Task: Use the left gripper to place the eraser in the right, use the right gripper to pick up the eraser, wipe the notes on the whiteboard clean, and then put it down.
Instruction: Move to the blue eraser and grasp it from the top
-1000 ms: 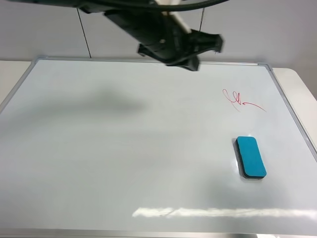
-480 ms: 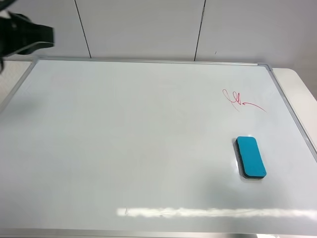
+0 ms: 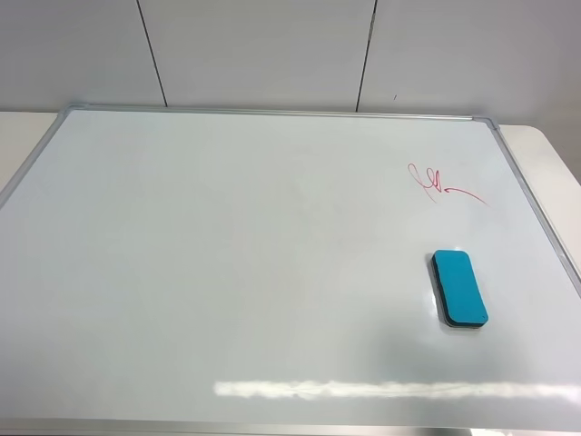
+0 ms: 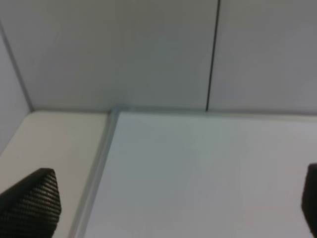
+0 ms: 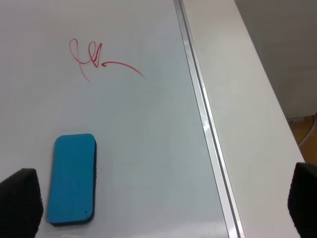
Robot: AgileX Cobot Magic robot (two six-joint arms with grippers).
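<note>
Left gripper [image 4: 171, 204]: recorded in its own wrist view. The fingers [image 4: 29, 207] are spread wide and nothing is held between them.
Ahead of the left fingers: a rounded corner of the whiteboard [image 3: 227, 254] is seen, with the grey wall [image 4: 124, 49] behind it. One finger is placed over the pale counter [image 4: 54, 144] outside the frame, the other over the board.
Right gripper [image 5: 161, 201]: recorded in its own wrist view. The fingers [image 5: 19, 201] are parted to the full width of the picture and nothing is gripped.
Eraser [image 3: 459, 288]: found lying flat on the whiteboard, teal face up, dark felt down. It is located within the span of the right fingers, close to one of them and apart from it.
Notes [image 3: 443, 184]: a red scribble is seen on the board, unwiped. It is placed beyond the eraser as seen from the right fingers and is not touched by it.
Frame [image 5: 203, 119]: the silver edge is run between the right fingers, nearer the finger away from the eraser, with the counter beyond it.
Board surface: glossy, with a strip of glare noted along the near edge.
</note>
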